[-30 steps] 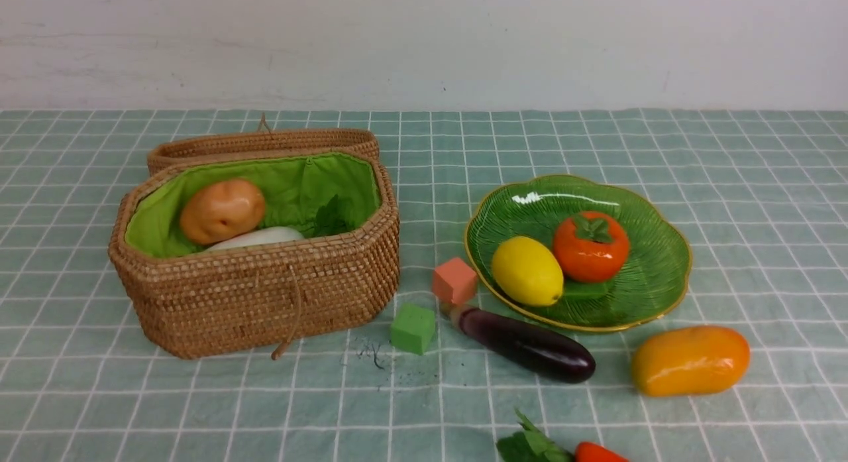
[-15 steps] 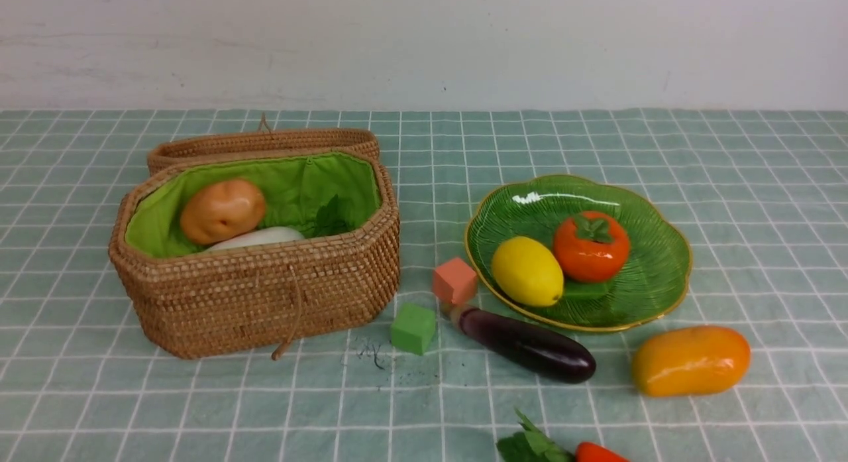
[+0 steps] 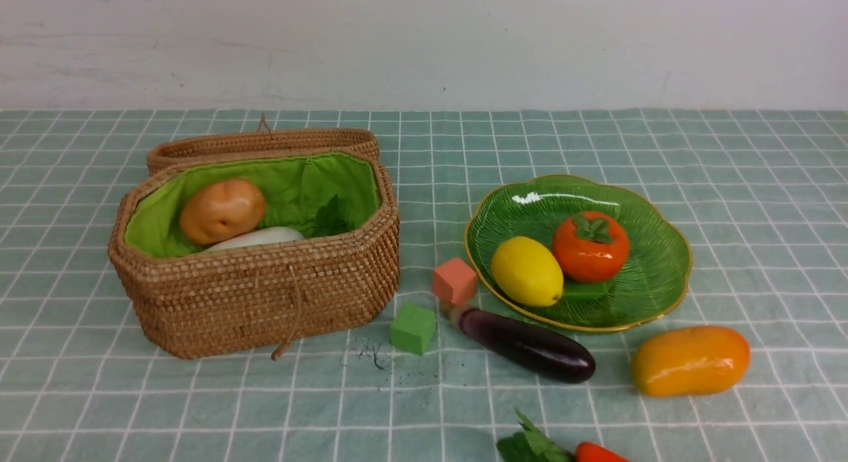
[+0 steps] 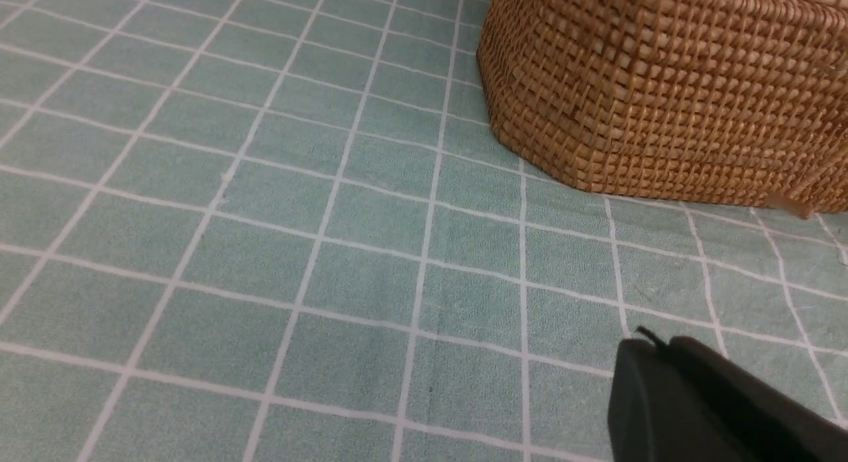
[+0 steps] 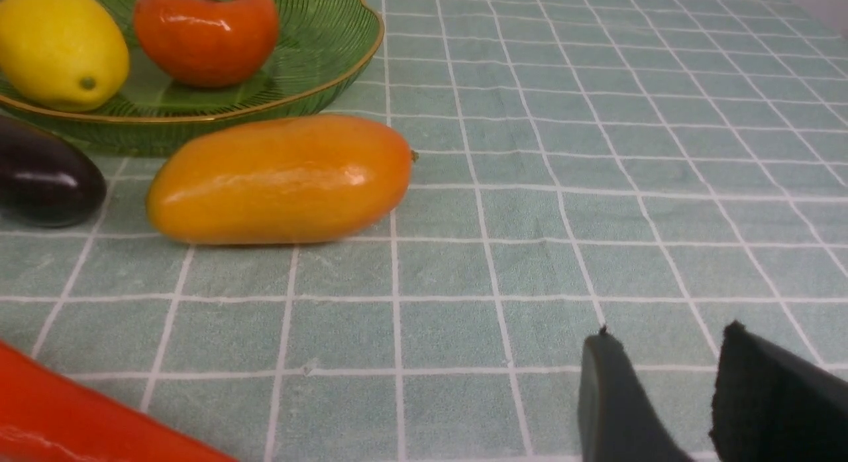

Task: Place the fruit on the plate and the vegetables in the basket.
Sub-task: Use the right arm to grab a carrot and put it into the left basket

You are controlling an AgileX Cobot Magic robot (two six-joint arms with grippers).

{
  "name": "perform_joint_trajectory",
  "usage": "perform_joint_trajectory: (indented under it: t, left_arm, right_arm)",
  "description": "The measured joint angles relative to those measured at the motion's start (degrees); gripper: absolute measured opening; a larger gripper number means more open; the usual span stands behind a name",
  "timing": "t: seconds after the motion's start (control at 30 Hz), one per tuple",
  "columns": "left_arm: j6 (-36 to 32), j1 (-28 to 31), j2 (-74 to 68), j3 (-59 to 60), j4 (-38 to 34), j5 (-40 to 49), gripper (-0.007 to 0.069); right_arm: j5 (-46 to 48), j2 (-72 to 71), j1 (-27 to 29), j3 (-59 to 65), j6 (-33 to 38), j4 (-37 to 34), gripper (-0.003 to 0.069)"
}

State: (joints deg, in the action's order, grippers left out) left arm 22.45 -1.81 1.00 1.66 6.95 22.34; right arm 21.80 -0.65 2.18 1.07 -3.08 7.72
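The right wrist view has the right fingers [image 5: 662,382] apart with nothing between them, over the cloth-covered counter, and the left wrist view shows the left fingers [image 4: 656,356] together and holding nothing. Outward from the right fingers, the mango [image 3: 691,360] lies loose on the counter at the near right of the plate [image 3: 676,303]. It is probably a light, stiff, hollow toy; its glossy, rounded skin could slip or roll if pinched high or near an end, so the best hold is across its narrow middle, low on both flanks. The eggplant [image 3: 528,344] lies to the left of the mango, aslant, its stem end close by the salmon cube [image 3: 454,281]; smooth and slick, it wants a squeeze across the body around mid-length, clear of the tapering neck. Nearest of all, the red vegetable [image 3: 598,453] is cut off by the front view's edge, with green leaves [image 3: 533,444] that look thin and floppy, so the firm red body is the place to grip. The lemon [image 3: 527,271] and persimmon [image 3: 591,246] sit on the plate; the potato [image 3: 222,211] and radish [image 3: 258,238] are in the basket [image 3: 265,296], far left.
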Motion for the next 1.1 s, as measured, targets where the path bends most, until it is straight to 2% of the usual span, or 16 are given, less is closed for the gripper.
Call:
perform_joint_trajectory:
  t: [0.9, 1.1]
  left_arm:
    - [0.0, 0.0, 0.0, 0.0, 0.0, 0.0, 0.0038]
    - [-0.2, 0.0, 0.0, 0.0, 0.0, 0.0, 0.0039]
  right_arm:
    - [0.1, 0.0, 0.0, 0.0, 0.0, 0.2, 0.0241]
    - [-0.3, 0.0, 0.0, 0.1, 0.0, 5.0, 0.0241]
